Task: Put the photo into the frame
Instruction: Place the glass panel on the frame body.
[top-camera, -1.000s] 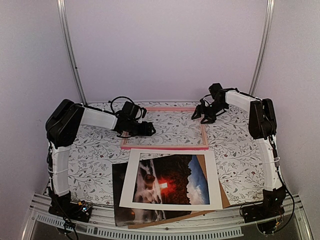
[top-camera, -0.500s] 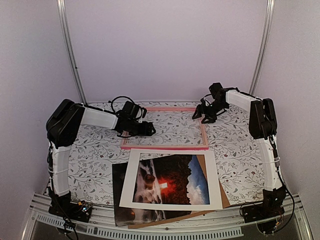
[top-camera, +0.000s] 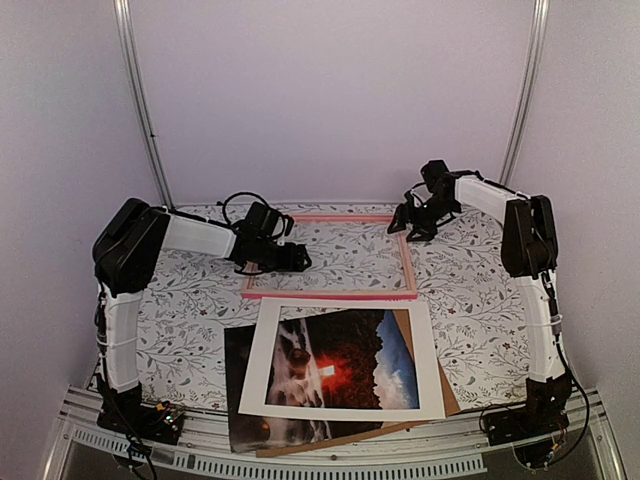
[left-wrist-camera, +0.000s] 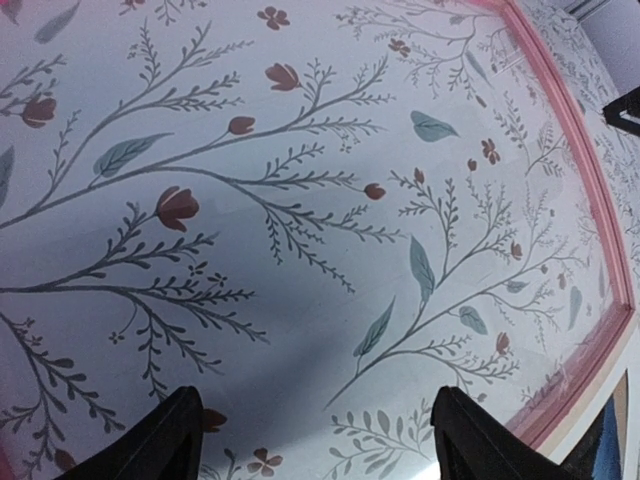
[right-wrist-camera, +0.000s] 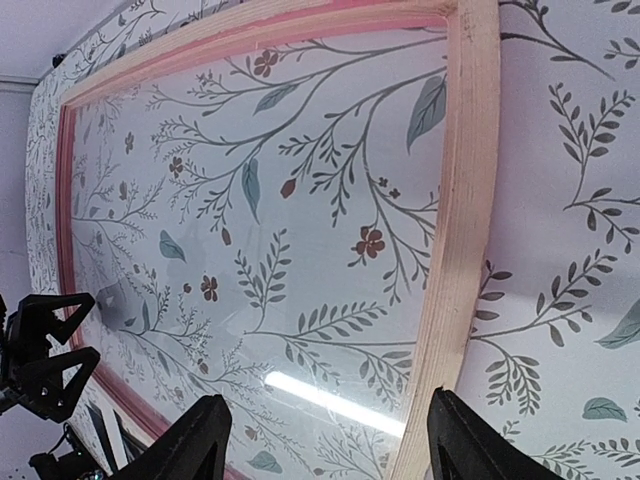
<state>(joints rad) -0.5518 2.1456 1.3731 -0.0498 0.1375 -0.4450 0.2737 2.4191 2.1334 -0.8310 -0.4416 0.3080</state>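
Observation:
The pink frame (top-camera: 330, 295) lies flat at the back middle of the table, glass in it, the floral cloth showing through. My left gripper (top-camera: 298, 260) hovers open over the frame's left part; its wrist view has glass between the fingertips (left-wrist-camera: 318, 400) and the pink frame edge (left-wrist-camera: 590, 200) to the right. My right gripper (top-camera: 405, 228) is open above the frame's far right corner, its jaws (right-wrist-camera: 328, 400) straddling the frame's right rail (right-wrist-camera: 455, 200). The photo (top-camera: 330, 375) lies near the front edge under a white mat, its red glow showing through the opening.
The white mat (top-camera: 262, 370) covers most of the photo, and a brown backing board (top-camera: 405, 322) sticks out beneath them at the right. A floral cloth (top-camera: 180, 310) covers the table. My left gripper (right-wrist-camera: 40, 340) shows in the right wrist view at far left.
My right gripper has risen slightly and drifted a little toward the back right. The left arm, frame and photo have not moved.

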